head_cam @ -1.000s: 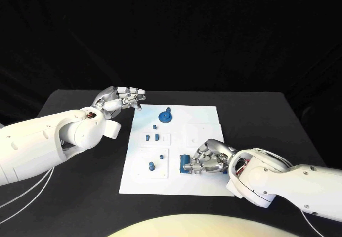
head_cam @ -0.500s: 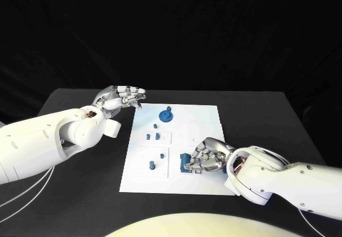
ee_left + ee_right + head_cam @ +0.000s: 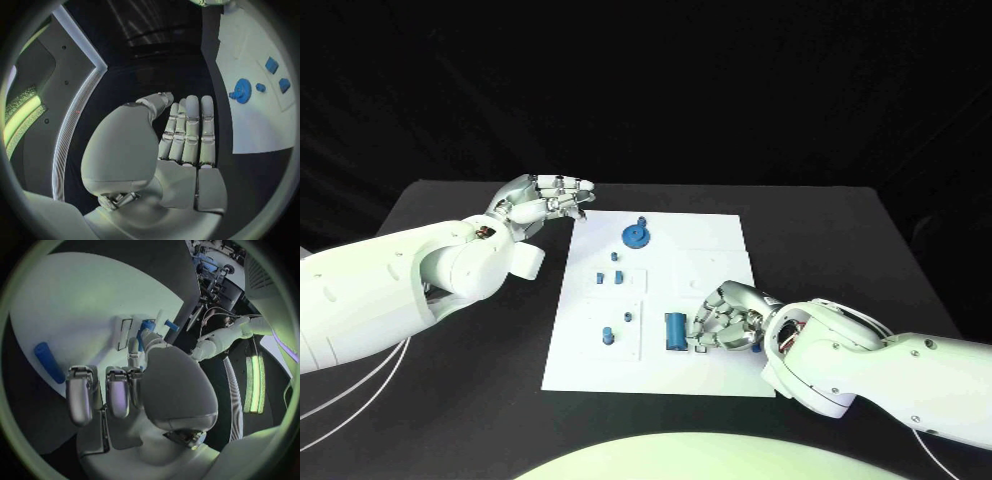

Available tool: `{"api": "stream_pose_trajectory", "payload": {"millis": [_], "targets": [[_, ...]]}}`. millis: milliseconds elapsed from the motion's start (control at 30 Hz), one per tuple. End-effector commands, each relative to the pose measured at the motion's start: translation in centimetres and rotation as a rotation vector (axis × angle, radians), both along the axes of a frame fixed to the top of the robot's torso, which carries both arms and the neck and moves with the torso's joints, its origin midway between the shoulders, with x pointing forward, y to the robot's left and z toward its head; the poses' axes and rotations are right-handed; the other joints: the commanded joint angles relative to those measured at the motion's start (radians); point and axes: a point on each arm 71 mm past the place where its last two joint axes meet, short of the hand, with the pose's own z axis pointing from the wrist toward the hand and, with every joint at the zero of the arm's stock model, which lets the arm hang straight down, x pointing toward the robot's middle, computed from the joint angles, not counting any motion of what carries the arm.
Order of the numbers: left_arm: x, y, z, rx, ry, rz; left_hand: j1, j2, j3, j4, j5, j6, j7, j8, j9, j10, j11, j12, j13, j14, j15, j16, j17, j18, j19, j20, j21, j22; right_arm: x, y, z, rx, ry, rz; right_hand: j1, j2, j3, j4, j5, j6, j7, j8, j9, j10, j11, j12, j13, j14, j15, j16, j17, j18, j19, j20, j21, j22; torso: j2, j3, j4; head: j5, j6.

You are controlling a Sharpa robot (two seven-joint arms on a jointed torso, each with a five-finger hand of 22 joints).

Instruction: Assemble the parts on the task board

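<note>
Head view: the task board (image 3: 711, 235) lies mid-surface, carrying 1 blue disc (image 3: 635, 236) at 12 o'clock, 1 blue cylinder (image 3: 675, 330) at 6 o'clock and several small pegs. Left hand (image 3: 545, 200), empty, fingers together, hovers at 10 o'clock; right hand (image 3: 728, 318), fingers curled, empty, beside the cylinder.

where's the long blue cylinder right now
In the head view the cylinder lies flat on the task board, toward its near edge, just left of the right robot hand, apart from its fingers, and right of the small blue parts.
</note>
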Motion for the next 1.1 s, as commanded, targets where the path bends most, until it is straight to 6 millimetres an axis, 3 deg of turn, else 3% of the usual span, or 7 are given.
{"api": "stream_pose_trajectory", "payload": {"millis": [33, 400, 767, 1100], "targets": [[0.0, -0.2, 0.1, -0.014, 0.001, -0.009, -0.002, 0.01, -0.006, 0.002, 0.004, 0.008, 0.002, 0.003, -0.001, 0.001, -0.002, 0.005, -0.001, -0.002, -0.006, -0.004, -0.002, 0.003, 0.005, -0.002, -0.005, 0.001, -0.2, 0.2, -0.1, 0.022, 0.017, 0.018, -0.013, -0.003, -0.002, 0.006, -0.001, 0.006, 0.001, -0.007, -0.001, 0.105, -0.007, 0.004, 0.263, 0.106, -0.007, 0.005, 0.263, -0.007, 0.086, -0.006, -0.004, 0.244, 0.0, 0.0003, -0.0005, 0.0, 0.002], [0.0, -0.1, 0.0, -0.013, 0.002, -0.008, -0.002, 0.01, -0.007, 0.003, 0.004, 0.007, 0.003, 0.003, -0.002, 0.001, -0.002, 0.005, -0.001, -0.002, -0.006, -0.004, -0.002, 0.003, 0.005, -0.002, -0.005, 0.001, -0.1, -0.6, 0.3, 0.056, -0.015, -0.016, -0.027, -0.009, -0.003, 0.007, -0.001, 0.007, 0.002, -0.008, -0.003, 0.105, -0.005, 0.004, 0.263, 0.106, -0.006, 0.005, 0.263, -0.007, 0.085, -0.005, -0.006, 0.243, 0.001, -0.0003, -0.0002, -0.004, 0.003], [0.0, -0.3, 0.0, -0.02, -0.001, -0.007, -0.007, 0.007, -0.01, 0.006, 0.004, 0.003, 0.004, 0.001, -0.003, 0.0, 0.0, 0.005, -0.002, -0.002, -0.005, -0.004, -0.002, 0.003, 0.004, -0.001, -0.007, 0.001, 0.4, -6.0, 1.9, 0.09, -0.077, -0.097, -0.044, -0.022, 0.005, 0.005, -0.001, -0.057, 0.035, -0.053, -0.026, 0.105, 0.022, 0.004, 0.263, 0.106, 0.015, 0.005, 0.263, 0.001, 0.073, 0.01, -0.049, 0.233, 0.0, 0.0005, -0.0016, -0.024, 0.007], [-0.3, -0.7, 0.0, -0.03, -0.001, -0.017, -0.012, 0.005, -0.013, 0.01, 0.003, 0.002, 0.004, 0.0, -0.004, -0.001, 0.0, 0.006, -0.002, -0.002, -0.004, -0.004, -0.002, 0.002, 0.004, 0.0, -0.01, 0.0, -0.7, -10.2, 1.6, -0.069, -0.115, -0.114, -0.057, -0.027, 0.0, 0.006, -0.001, -0.054, 0.038, -0.059, -0.029, 0.105, 0.026, 0.004, 0.263, 0.106, 0.02, 0.005, 0.263, -0.003, 0.078, 0.015, -0.031, 0.237, -0.001, 0.0012, -0.003, -0.049, 0.005]]}}
